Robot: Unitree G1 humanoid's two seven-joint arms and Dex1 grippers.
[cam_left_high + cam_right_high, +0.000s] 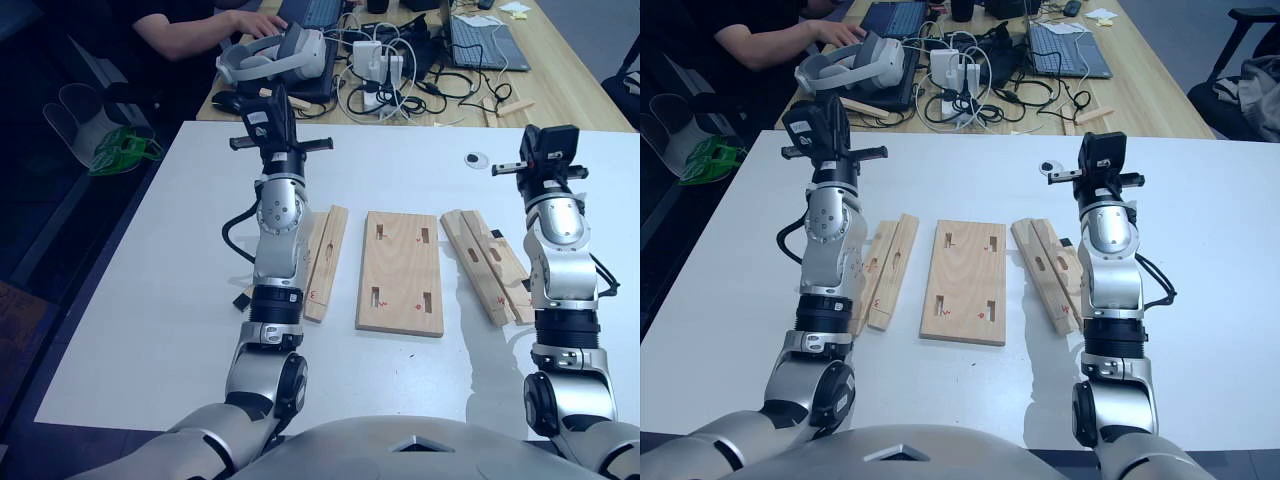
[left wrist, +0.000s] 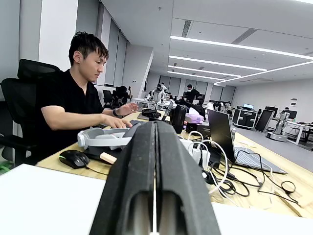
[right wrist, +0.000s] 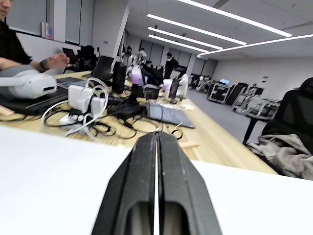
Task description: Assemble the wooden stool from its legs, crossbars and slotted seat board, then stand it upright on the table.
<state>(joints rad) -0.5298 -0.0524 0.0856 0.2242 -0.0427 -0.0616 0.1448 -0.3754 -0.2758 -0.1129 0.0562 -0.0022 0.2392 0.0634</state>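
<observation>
The slotted seat board (image 1: 400,272) lies flat at the middle of the white table (image 1: 150,300). To its left lie wooden leg and crossbar pieces (image 1: 327,262), partly hidden under my left forearm. More such pieces (image 1: 487,265) lie to the board's right, beside my right forearm. My left gripper (image 1: 270,108) is raised over the far part of the table, beyond the left pieces, with its fingers (image 2: 137,161) pressed shut on nothing. My right gripper (image 1: 547,146) is held up beyond the right pieces, its fingers (image 3: 139,166) also shut and empty.
A small round object (image 1: 476,158) sits on the table's far side between the arms. Behind the table stands a wooden desk (image 1: 560,95) with a headset (image 1: 272,52), laptops, cables and loose wood bits. Bare tabletop spreads along the near left side.
</observation>
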